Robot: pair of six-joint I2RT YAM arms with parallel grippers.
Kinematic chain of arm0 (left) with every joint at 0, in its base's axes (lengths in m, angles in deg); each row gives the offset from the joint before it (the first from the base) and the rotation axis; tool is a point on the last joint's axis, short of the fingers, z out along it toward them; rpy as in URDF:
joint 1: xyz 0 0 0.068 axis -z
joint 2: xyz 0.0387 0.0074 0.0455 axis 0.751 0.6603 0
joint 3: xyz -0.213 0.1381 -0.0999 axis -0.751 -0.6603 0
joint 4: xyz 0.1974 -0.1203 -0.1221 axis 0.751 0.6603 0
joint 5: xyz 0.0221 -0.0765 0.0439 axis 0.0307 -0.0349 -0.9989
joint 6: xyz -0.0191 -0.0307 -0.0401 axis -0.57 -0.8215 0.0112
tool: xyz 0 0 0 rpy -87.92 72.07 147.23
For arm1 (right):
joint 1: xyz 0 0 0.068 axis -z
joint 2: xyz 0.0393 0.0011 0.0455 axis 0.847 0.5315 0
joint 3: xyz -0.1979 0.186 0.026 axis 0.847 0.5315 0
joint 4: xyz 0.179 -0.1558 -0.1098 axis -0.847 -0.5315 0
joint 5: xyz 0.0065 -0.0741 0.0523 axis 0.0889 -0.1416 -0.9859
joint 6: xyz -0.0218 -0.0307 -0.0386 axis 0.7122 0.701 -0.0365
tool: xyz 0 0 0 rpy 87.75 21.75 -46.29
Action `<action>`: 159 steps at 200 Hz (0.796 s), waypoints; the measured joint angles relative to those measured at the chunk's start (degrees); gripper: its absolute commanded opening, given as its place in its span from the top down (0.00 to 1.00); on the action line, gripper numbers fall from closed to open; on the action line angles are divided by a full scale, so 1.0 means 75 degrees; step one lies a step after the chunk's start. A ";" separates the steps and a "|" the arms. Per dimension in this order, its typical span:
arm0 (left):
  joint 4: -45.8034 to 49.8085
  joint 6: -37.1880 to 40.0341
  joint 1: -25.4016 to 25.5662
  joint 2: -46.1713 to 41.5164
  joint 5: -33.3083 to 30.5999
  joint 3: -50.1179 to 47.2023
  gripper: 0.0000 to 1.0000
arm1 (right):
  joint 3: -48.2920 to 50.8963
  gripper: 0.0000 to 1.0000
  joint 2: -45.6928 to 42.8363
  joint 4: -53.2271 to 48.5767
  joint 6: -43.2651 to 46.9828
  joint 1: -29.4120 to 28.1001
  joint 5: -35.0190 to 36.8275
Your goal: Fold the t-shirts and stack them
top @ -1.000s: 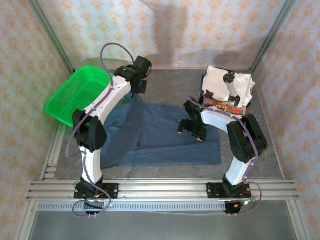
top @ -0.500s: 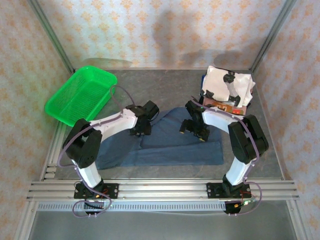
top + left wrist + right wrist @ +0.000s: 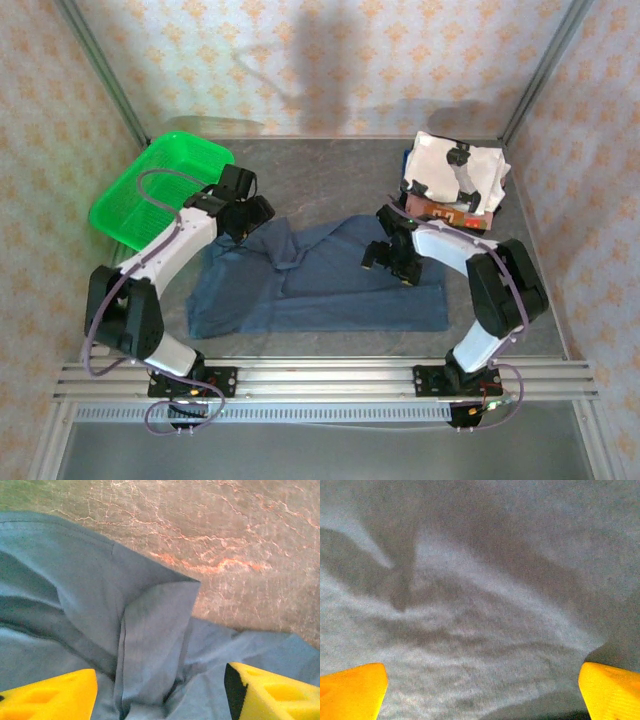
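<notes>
Plain slate-blue cloth t-shirt lies spread mid-counter, its far-left corner bunched into a raised fold. Left hand sits over that fold, fingers apart, gripping nothing. Right hand is low over the shirt's right part, fingers wide, nothing held. White black-patched shirt is piled on brown/orange printed shirt, far right corner. Green plastic mesh basket sits far left on the grey stone-look counter.
</notes>
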 measured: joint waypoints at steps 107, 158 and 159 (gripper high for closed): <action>-0.0624 0.0530 -0.0612 0.2541 0.1274 0.0991 0.56 | 0.0259 0.01 -0.1227 -0.0087 0.0455 0.0000 -0.0685; -0.0417 0.0624 -0.0624 0.2547 0.1306 0.0988 0.56 | 0.0178 0.00 -0.1422 -0.0402 0.0513 0.0035 -0.0565; -0.0417 0.0632 -0.0624 0.2547 0.1311 0.0985 0.56 | 0.0169 0.00 -0.1422 -0.0414 0.0513 0.0038 -0.0565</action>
